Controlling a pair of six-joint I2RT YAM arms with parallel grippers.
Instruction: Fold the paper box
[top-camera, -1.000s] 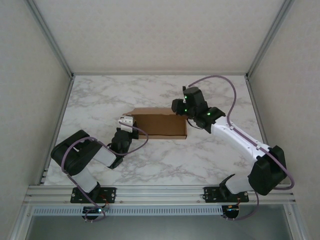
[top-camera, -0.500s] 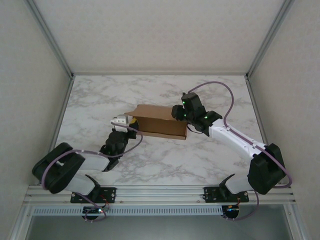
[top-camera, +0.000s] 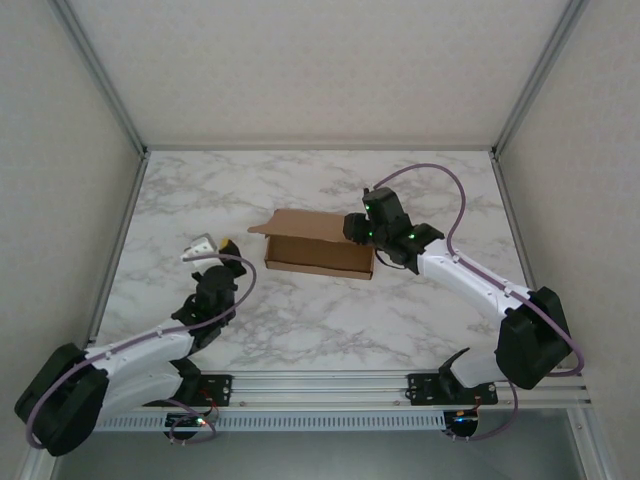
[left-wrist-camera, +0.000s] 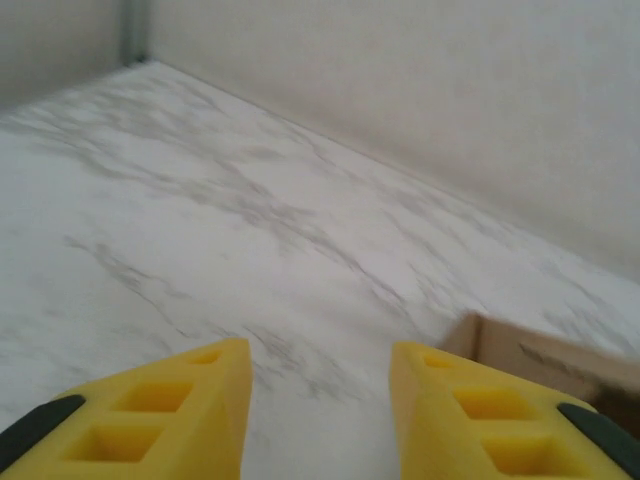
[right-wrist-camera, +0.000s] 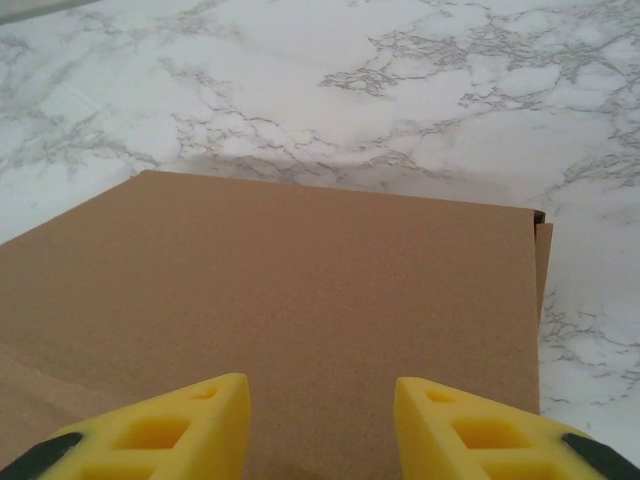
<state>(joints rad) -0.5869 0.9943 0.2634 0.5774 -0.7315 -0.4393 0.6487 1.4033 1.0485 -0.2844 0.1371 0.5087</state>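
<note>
The paper box (top-camera: 318, 243) stands with its lid partly closed and its front open in the middle of the marble table, a small flap sticking out at its far left corner. My right gripper (top-camera: 358, 229) hangs over the box's right end; in the right wrist view its yellow fingers stand open above the brown lid (right-wrist-camera: 300, 290), nothing between them at the right gripper (right-wrist-camera: 320, 420). My left gripper (top-camera: 212, 245) sits left of the box, clear of it. It is open in the left wrist view, the left gripper (left-wrist-camera: 320, 400) over bare marble, with a corner of the paper box (left-wrist-camera: 520, 355) at the right.
Grey walls and metal frame posts (top-camera: 100, 75) close in the marble table (top-camera: 300, 320) on three sides. Both arm bases are bolted to the near rail (top-camera: 320, 385). Purple cables loop over each arm.
My left arm has drawn back from the box's left end toward the left and stretched low, its jaws now apart. The right gripper stayed at the box's right end and widened slightly.
</note>
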